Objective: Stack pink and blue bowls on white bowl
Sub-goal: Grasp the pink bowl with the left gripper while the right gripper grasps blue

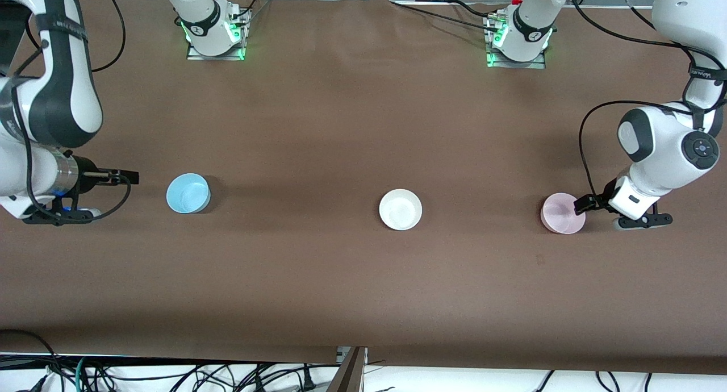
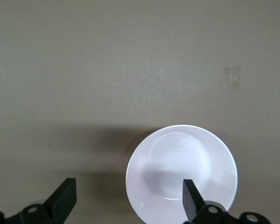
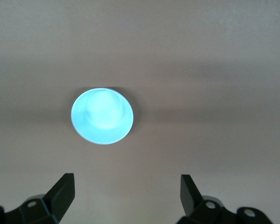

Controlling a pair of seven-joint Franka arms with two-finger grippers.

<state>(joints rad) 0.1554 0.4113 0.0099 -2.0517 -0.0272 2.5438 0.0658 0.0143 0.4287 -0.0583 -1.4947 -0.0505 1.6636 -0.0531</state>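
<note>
Three bowls stand in a row on the brown table. The blue bowl is toward the right arm's end, the white bowl in the middle, and the pink bowl toward the left arm's end. My left gripper is open over the pink bowl's rim on its left-arm side. One finger hangs over the bowl's inside, the other over bare table. My right gripper is open over bare table, a short way from the blue bowl toward the right arm's end, holding nothing.
The two arm bases stand along the table's edge farthest from the front camera. A faint smudge marks the table nearer the front camera than the pink bowl. Cables hang below the table's near edge.
</note>
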